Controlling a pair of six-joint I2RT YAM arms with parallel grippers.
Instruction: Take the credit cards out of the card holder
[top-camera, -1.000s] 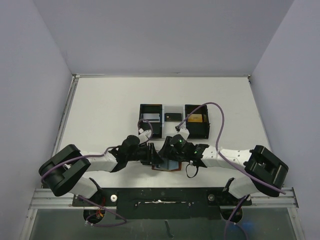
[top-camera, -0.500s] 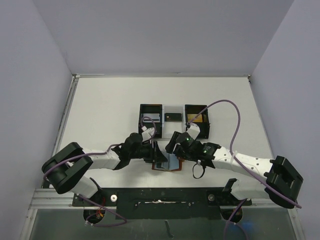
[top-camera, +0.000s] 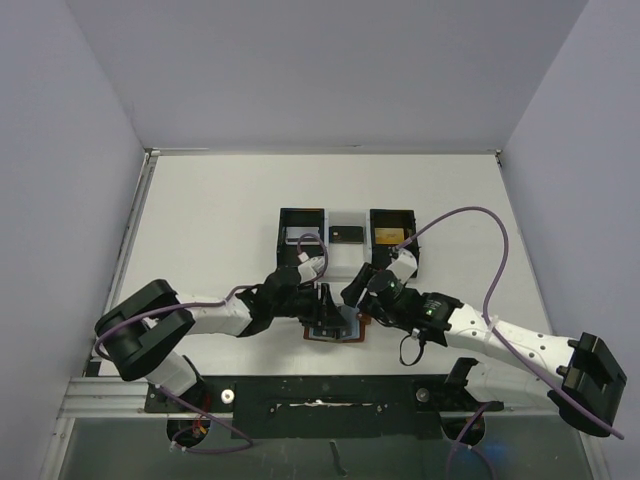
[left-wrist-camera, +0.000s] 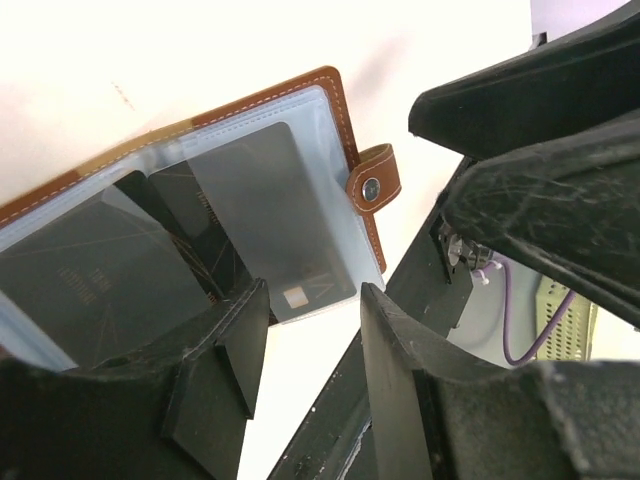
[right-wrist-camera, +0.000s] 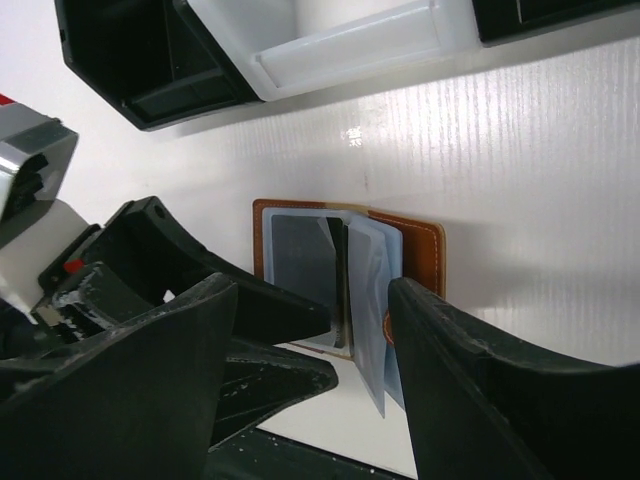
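Note:
The card holder (top-camera: 338, 329), brown leather with a snap tab (left-wrist-camera: 374, 188), lies open on the white table near the arm bases. Its blue-grey pockets (right-wrist-camera: 372, 290) fan upward, and dark credit cards (left-wrist-camera: 268, 215) sit in the sleeves. My left gripper (top-camera: 322, 300) hovers over the holder's left half, jaws open (left-wrist-camera: 305, 340), with a chip card's corner just beyond the tips. My right gripper (top-camera: 354, 290) is open over the right half (right-wrist-camera: 312, 335), its fingers either side of the raised pockets without pinching them.
A three-compartment tray (top-camera: 374, 214) stands behind the holder, with a pale card (top-camera: 300, 238) at the left, a dark one (top-camera: 347, 235) in the middle and a yellow one (top-camera: 390, 237) at the right. In the right wrist view the tray's wall (right-wrist-camera: 150, 60) is close ahead.
Both grippers have opened wider. The left gripper has slid right over the holder. The right arm has stretched out, its elbow swinging right, and the pockets now stand fanned up.

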